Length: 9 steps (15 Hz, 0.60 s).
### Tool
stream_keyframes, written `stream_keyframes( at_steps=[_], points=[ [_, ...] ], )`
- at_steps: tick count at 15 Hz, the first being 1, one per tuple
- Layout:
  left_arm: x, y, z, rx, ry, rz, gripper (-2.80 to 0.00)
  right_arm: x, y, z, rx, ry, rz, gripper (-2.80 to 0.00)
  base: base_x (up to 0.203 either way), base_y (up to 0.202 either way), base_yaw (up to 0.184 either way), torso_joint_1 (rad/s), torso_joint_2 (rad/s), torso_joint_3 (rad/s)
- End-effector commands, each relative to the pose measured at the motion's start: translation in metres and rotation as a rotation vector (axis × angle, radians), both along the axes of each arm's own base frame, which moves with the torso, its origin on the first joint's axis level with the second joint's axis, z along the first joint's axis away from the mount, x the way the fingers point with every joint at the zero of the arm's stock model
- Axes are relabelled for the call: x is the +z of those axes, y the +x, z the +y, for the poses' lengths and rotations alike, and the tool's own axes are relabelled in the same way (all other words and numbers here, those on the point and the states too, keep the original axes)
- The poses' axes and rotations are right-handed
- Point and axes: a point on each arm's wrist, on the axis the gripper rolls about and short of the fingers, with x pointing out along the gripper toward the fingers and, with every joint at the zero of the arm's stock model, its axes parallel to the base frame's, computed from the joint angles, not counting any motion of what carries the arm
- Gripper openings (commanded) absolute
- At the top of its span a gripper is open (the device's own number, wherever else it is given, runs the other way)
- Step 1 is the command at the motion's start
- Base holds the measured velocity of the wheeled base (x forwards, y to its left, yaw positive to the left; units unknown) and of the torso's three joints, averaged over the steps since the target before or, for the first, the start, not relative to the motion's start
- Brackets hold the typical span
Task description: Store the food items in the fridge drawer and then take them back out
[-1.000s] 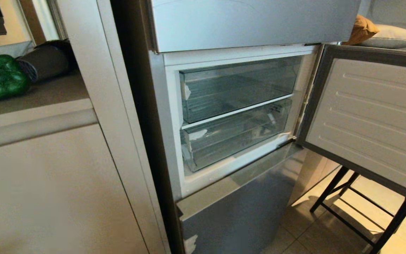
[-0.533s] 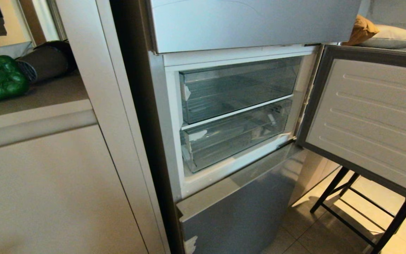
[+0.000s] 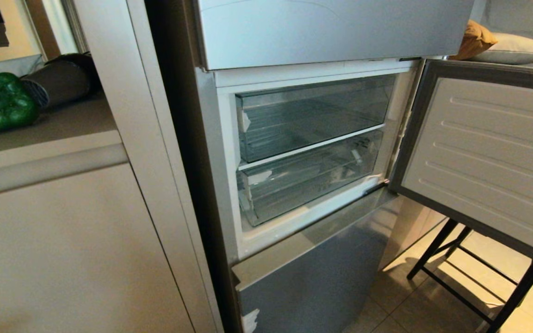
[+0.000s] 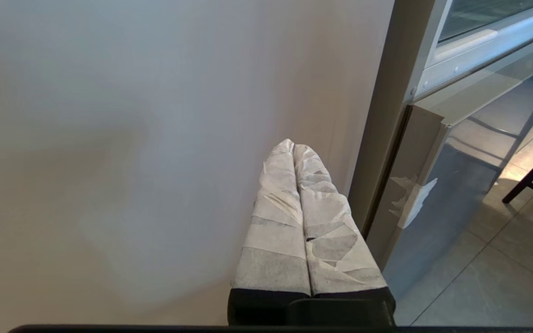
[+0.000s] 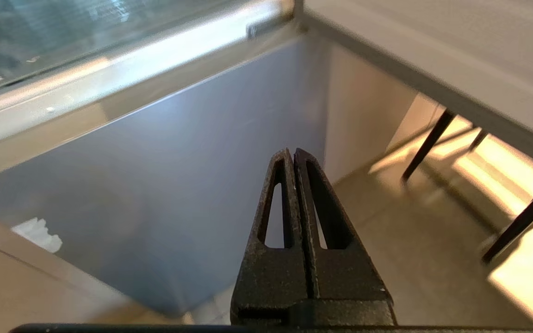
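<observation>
A glossy, lumpy green bell pepper point(image 3: 0, 101) sits at upper left on the worktop point(image 3: 63, 122), beside a dark cylinder point(image 3: 60, 78). At centre, two clear fridge drawers point(image 3: 310, 175) stand exposed behind the swung-open door point(image 3: 488, 157). Left pincer point(image 4: 293, 147) and right pincer point(image 5: 293, 152) are both closed, empty. The head view matches a second ago.

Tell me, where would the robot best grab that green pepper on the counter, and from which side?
Probably from above, fingers closing across the green pepper's broad lumpy body. It lies on the counter with a dark cylinder close on one side, so a sideways approach looks cramped there; the top is free. Its skin looks glossy, so gripping across the widest part seems safest.
</observation>
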Motion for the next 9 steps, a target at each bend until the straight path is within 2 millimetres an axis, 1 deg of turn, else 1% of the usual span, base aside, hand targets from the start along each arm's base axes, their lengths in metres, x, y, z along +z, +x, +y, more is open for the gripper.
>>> stream_keyframes(
  at_steps=[1,3,5,6,9],
  points=[
    [-0.002,0.000,0.000,0.000,0.000,0.006,-2.80,-0.012,0.062,0.001,0.006,0.006,0.173,-2.80,0.000,0.000,0.000,0.000,0.00,0.000],
    [-0.002,0.000,0.000,0.000,0.000,0.006,-2.80,-0.024,0.105,0.001,0.014,0.018,0.186,-2.80,0.000,0.000,0.000,0.000,0.00,0.000],
    [-0.002,0.000,0.000,0.000,0.000,0.006,-2.80,-0.039,0.140,0.003,0.031,0.026,0.171,-2.80,0.000,0.000,0.000,0.000,0.00,0.000],
    [-0.002,0.000,0.000,0.000,0.000,0.006,-2.80,-0.047,0.153,0.005,0.044,0.027,0.161,-2.80,0.000,0.000,0.000,0.000,0.00,0.000],
    [-0.002,0.000,0.000,0.000,0.000,0.006,-2.80,-0.069,0.184,0.017,0.101,0.015,0.131,-2.80,0.000,0.000,0.000,0.000,0.00,0.000]
  ],
)
